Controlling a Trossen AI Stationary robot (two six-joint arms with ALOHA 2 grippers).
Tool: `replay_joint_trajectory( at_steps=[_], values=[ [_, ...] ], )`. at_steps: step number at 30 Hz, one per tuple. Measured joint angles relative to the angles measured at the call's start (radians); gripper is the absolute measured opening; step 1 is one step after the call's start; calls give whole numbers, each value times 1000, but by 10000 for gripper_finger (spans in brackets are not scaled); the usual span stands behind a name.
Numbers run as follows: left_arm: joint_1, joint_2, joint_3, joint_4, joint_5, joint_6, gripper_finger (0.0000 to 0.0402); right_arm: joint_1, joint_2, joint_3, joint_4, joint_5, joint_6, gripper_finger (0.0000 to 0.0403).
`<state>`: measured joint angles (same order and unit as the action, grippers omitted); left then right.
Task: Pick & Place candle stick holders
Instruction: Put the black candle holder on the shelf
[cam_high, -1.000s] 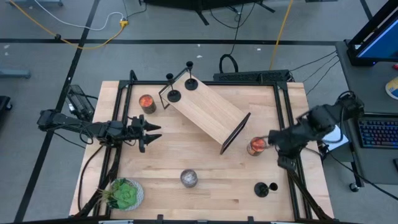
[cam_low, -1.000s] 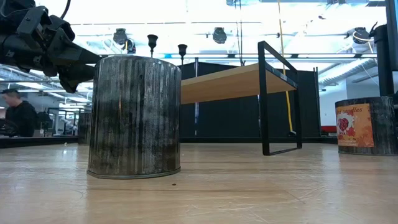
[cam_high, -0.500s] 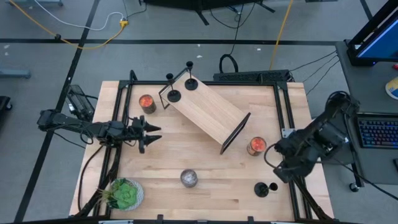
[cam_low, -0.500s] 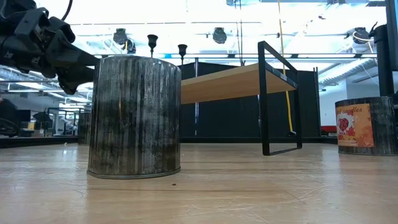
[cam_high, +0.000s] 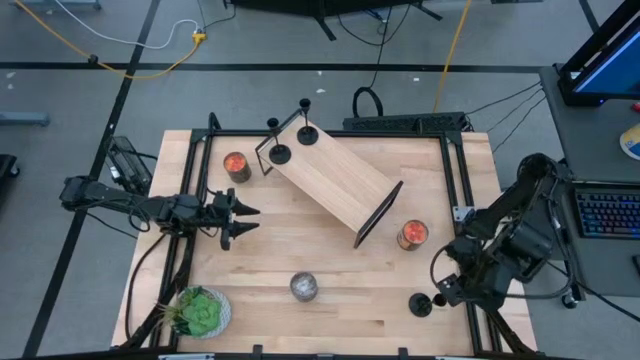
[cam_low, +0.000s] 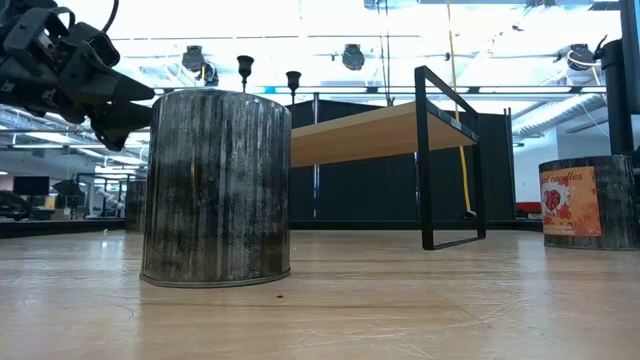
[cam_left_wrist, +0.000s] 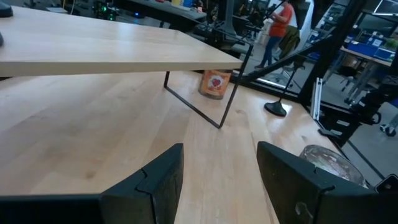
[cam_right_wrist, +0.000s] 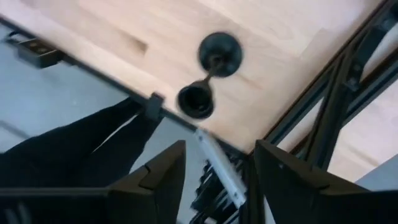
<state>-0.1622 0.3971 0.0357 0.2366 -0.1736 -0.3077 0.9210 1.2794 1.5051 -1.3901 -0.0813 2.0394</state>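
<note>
Landmark: a wooden shelf (cam_high: 335, 181) on black frames is sitting slantwise across the middle of the table (cam_high: 340, 310).
Holders: two candle stick holders (cam_high: 279, 153) are standing on the shelf's far end; a third holder (cam_high: 421, 304) is standing on the table well off the shelf's near end, close to the right edge.
Right gripper (cam_high: 447, 293): it is hanging just beside the third holder, toward the table's right edge; its fingers (cam_right_wrist: 158, 174) are standing apart and gripping nothing, and its wrist view is looking down on that holder (cam_right_wrist: 211, 65).
Left gripper (cam_high: 238, 217): it is hovering above the table to the left of the shelf, pointing toward it; its fingers (cam_left_wrist: 155, 180) are spread apart and empty.
Jars: one orange jar (cam_high: 236, 165) is sitting left of the shelf's far end, another orange jar (cam_high: 412, 235) just right of its near end, and a silver jar (cam_high: 304, 287) in front of the shelf.
Plant (cam_high: 200, 312): it is sitting at the near left corner, well away from the shelf.
</note>
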Motion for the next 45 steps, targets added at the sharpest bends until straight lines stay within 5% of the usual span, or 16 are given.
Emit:
replay_joint_trajectory(
  at_steps=[18,45],
  values=[
    [0,0,0,9,39,-18,209,10,-17,-194,207,2,-41,162],
    [0,0,1,8,36,-15,209,9,-17,-265,212,10,-43,161]
  ],
)
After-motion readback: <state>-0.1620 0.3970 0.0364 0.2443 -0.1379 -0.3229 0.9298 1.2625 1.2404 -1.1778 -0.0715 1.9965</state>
